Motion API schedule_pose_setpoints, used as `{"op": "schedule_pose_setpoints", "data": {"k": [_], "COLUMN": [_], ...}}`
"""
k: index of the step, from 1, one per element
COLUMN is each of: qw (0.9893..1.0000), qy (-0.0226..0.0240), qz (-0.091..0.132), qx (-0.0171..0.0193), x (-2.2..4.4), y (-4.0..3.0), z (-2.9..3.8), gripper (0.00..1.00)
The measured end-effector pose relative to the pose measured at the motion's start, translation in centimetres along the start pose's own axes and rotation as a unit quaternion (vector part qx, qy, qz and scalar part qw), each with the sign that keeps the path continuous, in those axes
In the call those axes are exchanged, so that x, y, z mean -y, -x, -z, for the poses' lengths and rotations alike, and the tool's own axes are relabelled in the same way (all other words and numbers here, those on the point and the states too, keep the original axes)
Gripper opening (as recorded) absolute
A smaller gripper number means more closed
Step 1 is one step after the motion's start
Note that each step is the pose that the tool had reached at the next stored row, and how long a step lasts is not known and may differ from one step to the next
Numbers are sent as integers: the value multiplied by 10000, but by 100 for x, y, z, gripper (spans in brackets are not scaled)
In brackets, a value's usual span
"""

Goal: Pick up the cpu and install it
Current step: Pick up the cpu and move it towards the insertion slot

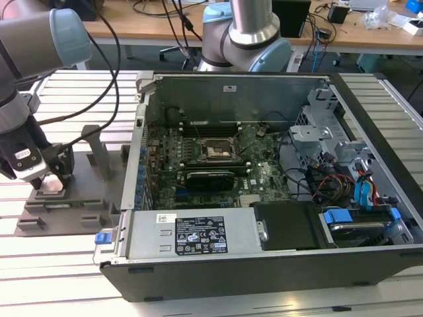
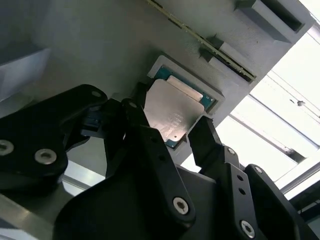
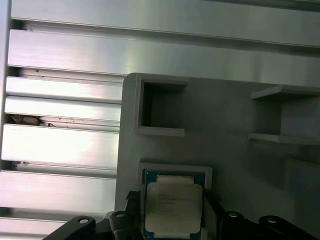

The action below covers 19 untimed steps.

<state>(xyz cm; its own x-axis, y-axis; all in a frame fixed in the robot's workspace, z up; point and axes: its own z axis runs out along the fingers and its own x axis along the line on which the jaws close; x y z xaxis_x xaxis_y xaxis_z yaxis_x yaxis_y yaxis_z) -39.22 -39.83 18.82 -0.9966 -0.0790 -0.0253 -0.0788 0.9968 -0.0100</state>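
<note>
The cpu point(image 2: 172, 107) is a flat square chip with a silver top, lying in a pale square pocket of the grey fixture tray point(image 3: 225, 115). My gripper point(image 2: 170, 119) is down over it, and its black fingers point(image 2: 205, 137) stand part open beside two opposite edges of the chip. In the first wrist view the cpu point(image 3: 173, 197) sits between the two fingers point(image 3: 134, 202). In the exterior view the gripper point(image 1: 56, 175) is low over the tray point(image 1: 66, 211), on that view's left. The black socket frame point(image 1: 215, 150) lies on the motherboard inside the open computer case.
The open computer case point(image 1: 264, 264) stands to the exterior view's right of the tray, its metal wall close by. Inside are cables, drive cages and a black card. Raised grey posts point(image 1: 99, 148) stand on the tray. A second robot arm point(image 1: 248, 33) rises behind the case.
</note>
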Motion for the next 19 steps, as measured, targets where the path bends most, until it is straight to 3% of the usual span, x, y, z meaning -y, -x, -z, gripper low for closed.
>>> {"op": "schedule_pose_setpoints", "data": {"k": [12, 14, 19], "qw": [10000, 10000, 10000], "qy": [1, 0, 0], "qz": [-29, -29, -29], "qx": [2, 2, 2], "x": [8, 8, 8], "y": [12, 14, 16], "z": [-16, -15, -15], "gripper": [60, 55, 55]}}
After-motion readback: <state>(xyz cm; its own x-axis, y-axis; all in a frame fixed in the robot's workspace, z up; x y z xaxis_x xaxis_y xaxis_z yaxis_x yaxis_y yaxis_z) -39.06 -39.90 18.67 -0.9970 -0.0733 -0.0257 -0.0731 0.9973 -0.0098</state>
